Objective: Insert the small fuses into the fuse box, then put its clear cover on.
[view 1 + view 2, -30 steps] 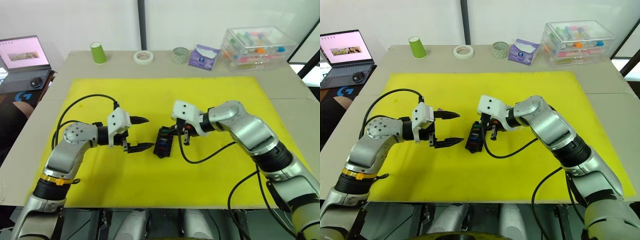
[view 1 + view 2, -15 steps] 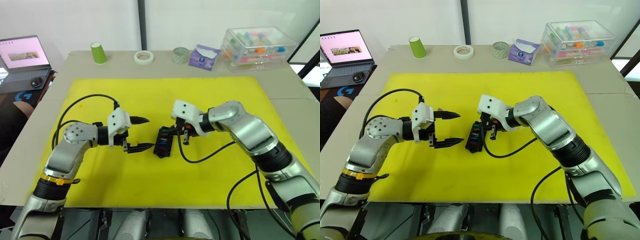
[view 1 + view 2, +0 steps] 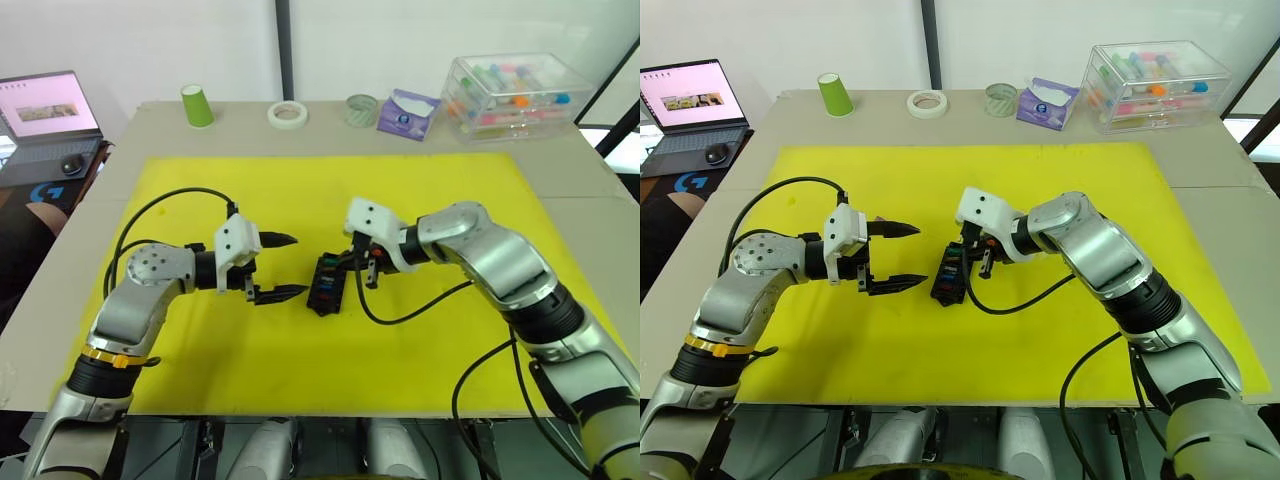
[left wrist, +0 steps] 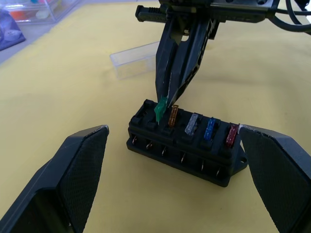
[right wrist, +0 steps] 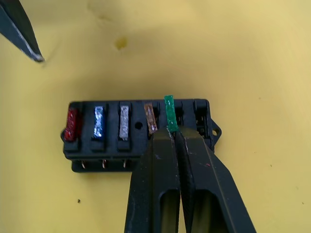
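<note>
- Comparing the head views with those from a second ago shows almost nothing moved: the right pincer stays poised over the far end of the fuse box in the middle of the yellow mat on the tabletop, and the left pincer keeps waiting just beside the box, its black fingers spread wide and empty.
- Seen from the left wrist, the right pincer's fingers are pinched together on a green fuse, whose lower edge is at a slot mouth but tilted, not yet pushed down. Four fuses already sit in the row: brown, grey, blue and red. The clear cover lies on the mat behind the box, well apart from it.
- Seen from the right wrist, the green fuse stands proud of its neighbours, and the last slot beside it is vacant.
- Judging by the stillness, this is a slow seating step; the green fuse needs a straight press, one slot remains, then the cover.
</note>
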Controlling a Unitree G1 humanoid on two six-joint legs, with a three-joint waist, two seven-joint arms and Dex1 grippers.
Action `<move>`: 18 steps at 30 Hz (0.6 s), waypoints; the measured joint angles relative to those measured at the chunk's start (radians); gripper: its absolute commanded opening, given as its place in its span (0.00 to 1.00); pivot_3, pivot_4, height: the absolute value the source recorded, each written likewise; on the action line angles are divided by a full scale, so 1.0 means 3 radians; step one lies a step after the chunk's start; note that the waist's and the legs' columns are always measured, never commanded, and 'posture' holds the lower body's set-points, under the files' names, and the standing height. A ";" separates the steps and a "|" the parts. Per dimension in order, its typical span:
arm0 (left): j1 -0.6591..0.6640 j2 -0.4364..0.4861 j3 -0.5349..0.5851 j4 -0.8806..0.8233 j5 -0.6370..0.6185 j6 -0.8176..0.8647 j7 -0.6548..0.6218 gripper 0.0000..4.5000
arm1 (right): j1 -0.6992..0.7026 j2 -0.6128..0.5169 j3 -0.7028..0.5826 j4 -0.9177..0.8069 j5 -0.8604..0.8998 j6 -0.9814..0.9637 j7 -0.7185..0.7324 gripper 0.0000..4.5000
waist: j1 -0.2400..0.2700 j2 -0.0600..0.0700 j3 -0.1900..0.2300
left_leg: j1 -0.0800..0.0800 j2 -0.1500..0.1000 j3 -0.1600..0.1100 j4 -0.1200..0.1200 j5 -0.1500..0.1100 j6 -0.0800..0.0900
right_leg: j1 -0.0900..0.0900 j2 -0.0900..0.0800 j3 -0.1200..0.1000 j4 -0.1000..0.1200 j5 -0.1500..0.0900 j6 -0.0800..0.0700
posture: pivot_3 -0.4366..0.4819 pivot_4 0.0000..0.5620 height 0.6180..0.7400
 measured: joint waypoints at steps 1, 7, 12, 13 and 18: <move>0.0000 0.0001 0.0000 0.0000 0.0000 0.0000 -0.0002 1.00 | -0.0001 0.0004 -0.0016 -0.0009 0.0028 0.0022 -0.0002 0.00 | 0.0001 0.0000 0.0000 | 0.0000 0.0000 0.0000 0.0000 0.0000 0.0000 | 0.0000 0.0000 0.0000 0.0000 0.0000 0.0000 | 0.48 0.27 1.00; 0.0000 0.0002 0.0000 0.0000 0.0000 0.0000 -0.0010 1.00 | -0.0001 0.0006 -0.0068 -0.0032 0.0096 0.0062 -0.0032 0.00 | 0.0000 0.0000 0.0000 | 0.0000 0.0000 0.0000 0.0000 0.0000 0.0000 | 0.0000 0.0000 0.0000 0.0000 0.0000 0.0000 | 0.48 0.27 1.00; -0.0003 0.0002 -0.0001 0.0001 0.0004 0.0000 -0.0015 1.00 | -0.0001 -0.0008 -0.0050 -0.0023 0.0063 -0.0013 -0.0058 0.00 | 0.0000 0.0000 0.0000 | 0.0000 0.0000 0.0000 0.0000 0.0000 0.0000 | 0.0000 0.0000 0.0000 0.0000 0.0000 0.0000 | 0.48 0.27 1.00; -0.0005 0.0002 -0.0003 0.0001 0.0004 0.0000 -0.0017 1.00 | -0.0001 -0.0014 -0.0025 -0.0023 0.0033 -0.0031 -0.0065 0.00 | 0.0000 0.0000 0.0000 | 0.0000 0.0000 0.0000 0.0000 0.0000 0.0000 | 0.0000 0.0000 0.0000 0.0000 0.0000 0.0000 | 0.48 0.27 1.00; -0.0007 0.0007 -0.0024 0.0001 0.0013 0.0000 -0.0021 1.00 | -0.0001 -0.0020 0.0025 -0.0021 -0.0011 -0.0058 -0.0072 0.00 | 0.0000 0.0000 0.0000 | 0.0000 0.0000 0.0000 0.0000 0.0000 0.0000 | 0.0000 0.0000 0.0000 0.0000 0.0000 0.0000 | 0.48 0.27 1.00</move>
